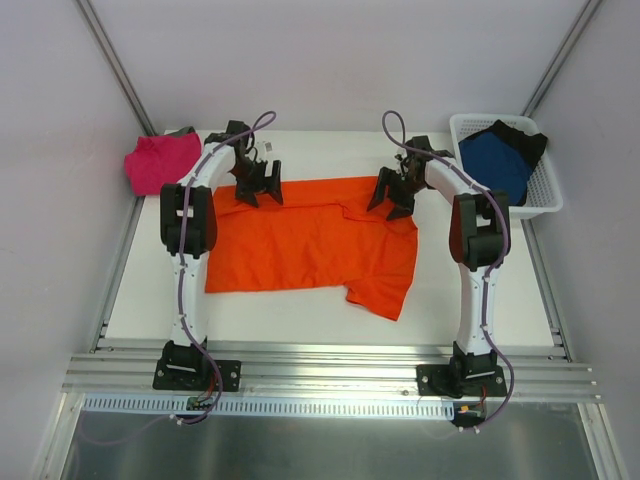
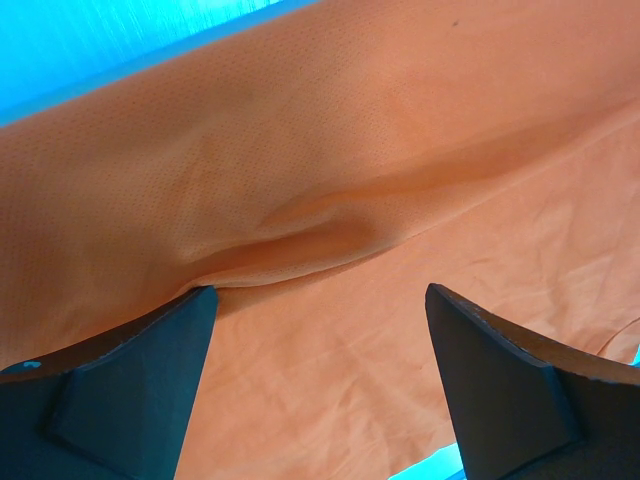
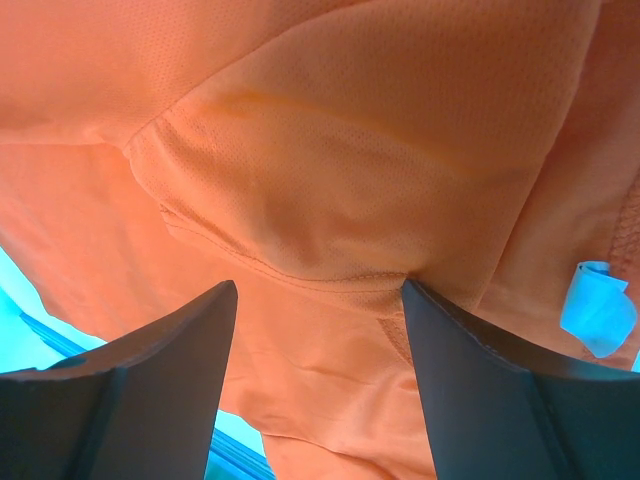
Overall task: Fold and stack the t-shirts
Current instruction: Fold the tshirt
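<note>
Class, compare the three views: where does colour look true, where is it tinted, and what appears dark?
Top external view: even, soft light, faint shadows, orange t-shirt vivid and sharp. Left wrist view: the white table reads cyan, the shirt paler, the left claw nearly black. Right wrist view: the same cyan cast on table and label, the weave in focus, the right claw dark.

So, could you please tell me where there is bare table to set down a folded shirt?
Bare table runs between the orange shirt and the near edge, and right of its sleeve. The far side is crowded: left gripper, right gripper, pink shirt, basket.
</note>
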